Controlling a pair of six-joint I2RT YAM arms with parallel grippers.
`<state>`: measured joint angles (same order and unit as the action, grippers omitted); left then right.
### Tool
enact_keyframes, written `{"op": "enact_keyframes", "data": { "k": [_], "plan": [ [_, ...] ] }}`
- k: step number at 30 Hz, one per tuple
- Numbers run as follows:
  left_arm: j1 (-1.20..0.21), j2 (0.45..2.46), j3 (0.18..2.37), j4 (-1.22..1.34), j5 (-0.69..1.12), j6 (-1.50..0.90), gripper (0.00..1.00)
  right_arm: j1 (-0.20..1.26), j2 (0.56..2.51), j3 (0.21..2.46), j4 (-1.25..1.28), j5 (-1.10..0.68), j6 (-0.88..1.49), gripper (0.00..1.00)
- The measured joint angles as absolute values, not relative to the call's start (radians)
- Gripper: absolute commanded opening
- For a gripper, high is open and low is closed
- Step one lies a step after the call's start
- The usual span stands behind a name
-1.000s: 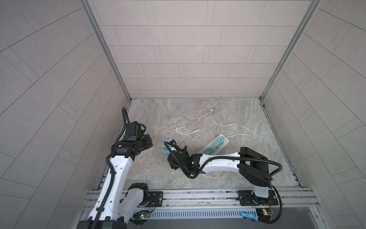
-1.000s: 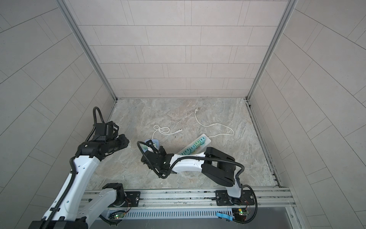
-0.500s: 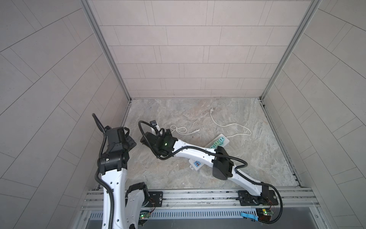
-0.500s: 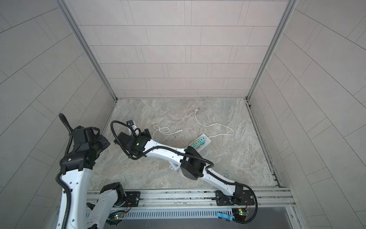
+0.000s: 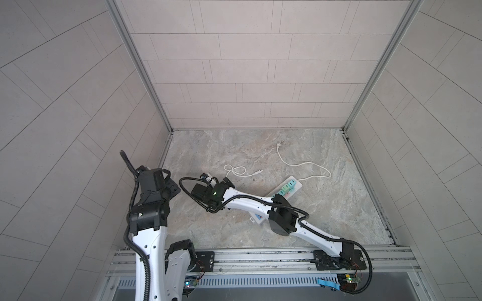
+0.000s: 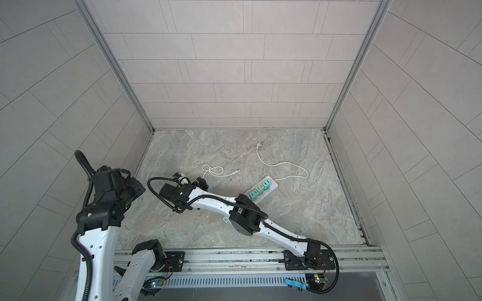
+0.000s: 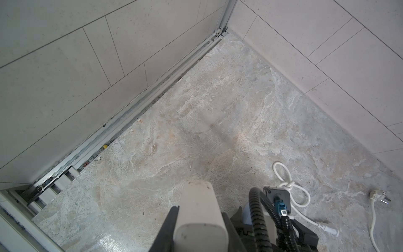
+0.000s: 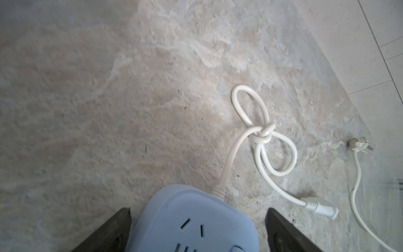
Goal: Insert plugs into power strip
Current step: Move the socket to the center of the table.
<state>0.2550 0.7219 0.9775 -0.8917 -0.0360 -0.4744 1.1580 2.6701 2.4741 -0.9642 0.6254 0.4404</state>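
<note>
In the left wrist view my left gripper point(image 7: 199, 212) is shut on the flat white charger block point(image 7: 199, 200), one black finger on each side. In both top views it hangs near the left wall point(image 5: 173, 187) point(image 6: 138, 189). My right gripper point(image 8: 198, 212) is open and straddles a pale blue socket block point(image 8: 192, 222) on the floor, with a gap on each side; in a top view it sits left of centre point(image 6: 203, 182). Teal and green sockets line the white power strip point(image 5: 299, 184) point(image 6: 274, 185).
A knotted white cord point(image 8: 261, 131) point(image 5: 234, 170) runs from the blue block. The strip's cord ends in a white plug point(image 8: 357, 143) point(image 5: 280, 143) near the back. The strip's near end with its blue part point(image 5: 258, 217) lies under my right forearm. Tiled walls enclose the floor.
My right arm has stretched out to the left over the blue socket block and its jaws have opened wider. My left arm has drawn back toward the left wall, still holding the charger block.
</note>
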Motion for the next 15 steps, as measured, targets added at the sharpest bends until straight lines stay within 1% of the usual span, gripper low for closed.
{"op": "enact_keyframes", "data": {
  "k": [5, 9, 12, 15],
  "plan": [
    [0.255, 0.721, 0.985, -0.897, 0.002, -0.474, 0.0, 1.191, 2.418, 2.051, -0.918, 0.595, 0.46, 0.96],
    [0.255, 0.711, 0.999, -0.905, 0.058, -0.466, 0.0, 1.214, 2.181, 1.723, -0.827, 0.568, 0.483, 0.99],
    [0.255, 0.709, 1.006, -0.907, 0.149, -0.439, 0.0, 1.217, 2.028, 1.549, -0.768, 0.553, 0.488, 1.0],
    [0.255, 0.709, 1.006, -0.905, 0.283, -0.398, 0.0, 1.211, 1.913, 1.437, -0.721, 0.545, 0.49, 1.0]
  ]
}}
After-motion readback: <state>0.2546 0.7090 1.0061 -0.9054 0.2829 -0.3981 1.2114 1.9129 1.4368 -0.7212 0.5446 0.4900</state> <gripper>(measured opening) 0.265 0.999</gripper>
